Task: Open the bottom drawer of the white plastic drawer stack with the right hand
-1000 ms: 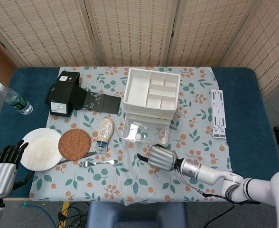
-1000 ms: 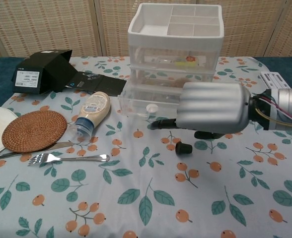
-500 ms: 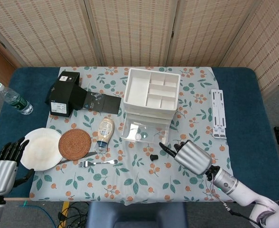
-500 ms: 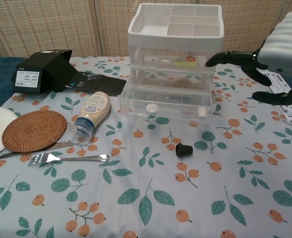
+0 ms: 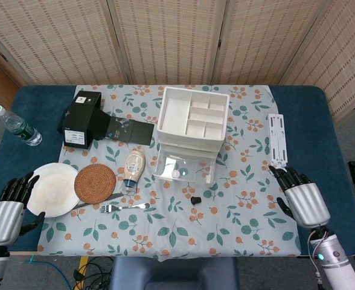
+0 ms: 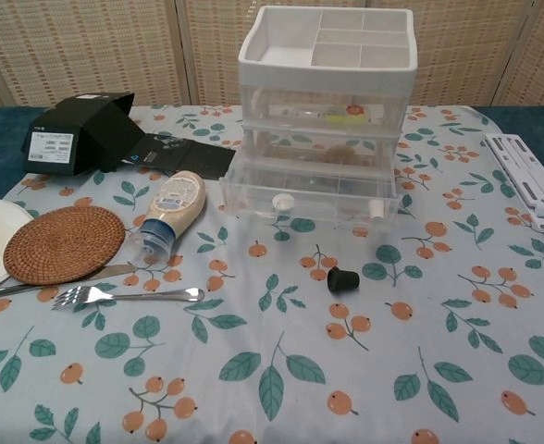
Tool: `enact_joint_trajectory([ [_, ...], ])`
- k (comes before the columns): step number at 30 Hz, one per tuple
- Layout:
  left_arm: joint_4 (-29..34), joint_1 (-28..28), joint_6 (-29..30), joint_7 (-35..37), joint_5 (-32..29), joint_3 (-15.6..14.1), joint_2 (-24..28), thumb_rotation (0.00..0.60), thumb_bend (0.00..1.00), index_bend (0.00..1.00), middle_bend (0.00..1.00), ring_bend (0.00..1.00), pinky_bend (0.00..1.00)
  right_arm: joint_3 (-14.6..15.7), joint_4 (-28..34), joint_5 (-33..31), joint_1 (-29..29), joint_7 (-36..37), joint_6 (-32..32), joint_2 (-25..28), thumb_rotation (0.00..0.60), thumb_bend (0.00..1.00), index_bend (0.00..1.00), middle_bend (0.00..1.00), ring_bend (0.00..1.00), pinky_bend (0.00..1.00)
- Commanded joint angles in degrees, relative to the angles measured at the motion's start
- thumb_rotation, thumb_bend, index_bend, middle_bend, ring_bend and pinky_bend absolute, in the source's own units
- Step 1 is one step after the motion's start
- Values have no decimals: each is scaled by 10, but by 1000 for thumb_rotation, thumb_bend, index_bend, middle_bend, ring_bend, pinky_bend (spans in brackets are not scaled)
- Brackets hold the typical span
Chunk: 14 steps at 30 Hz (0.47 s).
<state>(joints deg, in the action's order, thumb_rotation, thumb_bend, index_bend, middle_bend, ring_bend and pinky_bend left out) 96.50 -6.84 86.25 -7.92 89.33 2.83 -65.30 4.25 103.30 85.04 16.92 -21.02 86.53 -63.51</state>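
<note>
From the head view, the white plastic drawer stack (image 5: 192, 124) stands on the floral tablecloth (image 5: 165, 223) near the middle of the table, its divided top tray facing up. The bottom drawer (image 5: 183, 168) is pulled out toward the robot, well clear of the drawers above it. A small black cap (image 5: 195, 199) lies on the cloth just in front of the drawer. The right hand (image 5: 303, 199) sits at the right table edge, well apart from the stack, its fingers spread and holding nothing. The left hand (image 5: 8, 208) rests at the left edge beside a white plate (image 5: 51, 190), fingers likewise apart and empty. A woven coaster (image 5: 95, 183) overlaps the plate's right side, with a fork (image 5: 123, 207) below it and a squeeze bottle (image 5: 133, 168) lying to its right. A black box (image 5: 81, 119) and a water bottle (image 5: 17, 127) are at the left, a white strip (image 5: 278, 144) at the right.

In the chest view, neither hand shows. The bottom drawer (image 6: 309, 192) juts forward of the stack (image 6: 326, 111); something small and white lies inside it, perhaps a cap, though the clear plastic blurs it. The black cap (image 6: 343, 279) lies on its side on the cloth in front.
</note>
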Motion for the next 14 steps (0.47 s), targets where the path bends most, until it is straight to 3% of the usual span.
enact_joint_trajectory([
  [1,-2,-1,2,-4,1,1,-4,600,255,67,72,104,85,-4,11,-37,-48,78,24,22,600,362,0,76,22,69],
  [6,-10,-2,10,-10,3,5,-13,600,255,67,72,101,69,-9,-7,-34,-72,110,37,24,600,355,0,66,2,5],
  [14,-16,-3,11,-13,3,6,-19,600,255,67,72,101,64,-21,-22,-21,-86,115,36,15,600,343,0,64,0,0],
])
